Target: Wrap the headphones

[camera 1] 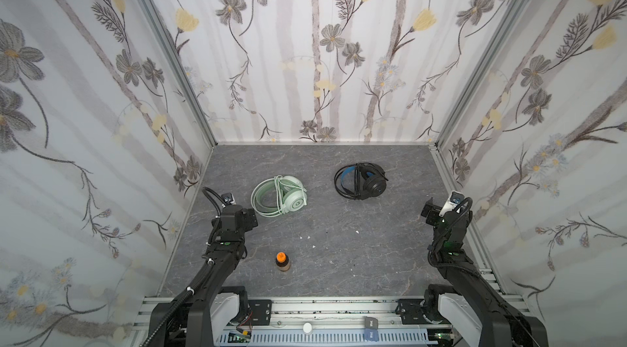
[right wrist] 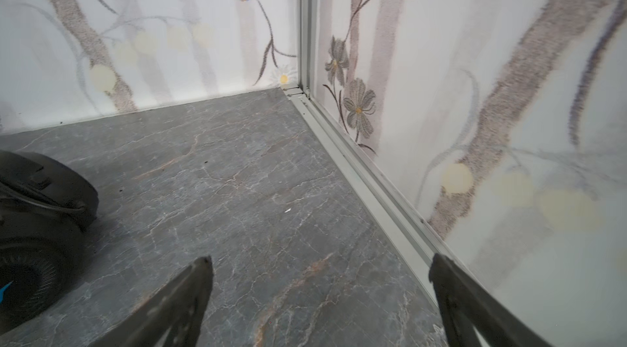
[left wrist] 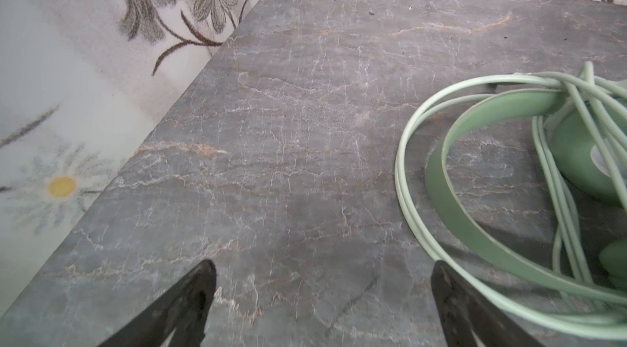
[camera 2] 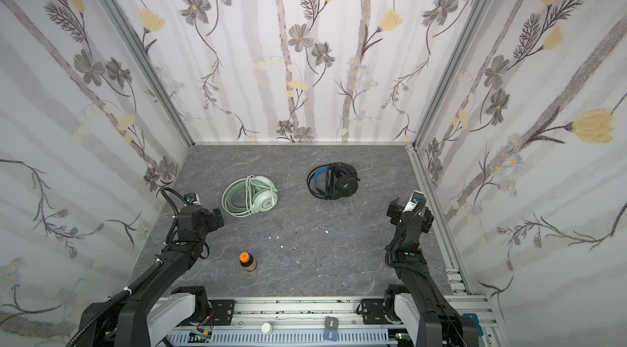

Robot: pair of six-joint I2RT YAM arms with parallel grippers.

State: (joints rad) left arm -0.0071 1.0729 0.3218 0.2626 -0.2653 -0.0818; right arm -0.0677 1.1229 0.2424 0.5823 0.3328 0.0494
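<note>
Left tool: jaws spread wide, holding nothing; bare table beneath.
Right tool: jaws spread wide, empty; close to the right wall.
Mint-green headphones: on the table, 2 o'clock of left tool, just beside it; pale cable looped across the headband.
Black headphones: on the table, 10 o'clock of right tool, well apart; blue inner band, black cable over it.
Bottle: orange cap, 5 o'clock of left tool.

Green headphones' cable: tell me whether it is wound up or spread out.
Wound up. The cable lies looped around and across the green headphones; no length trails over the table.
</note>
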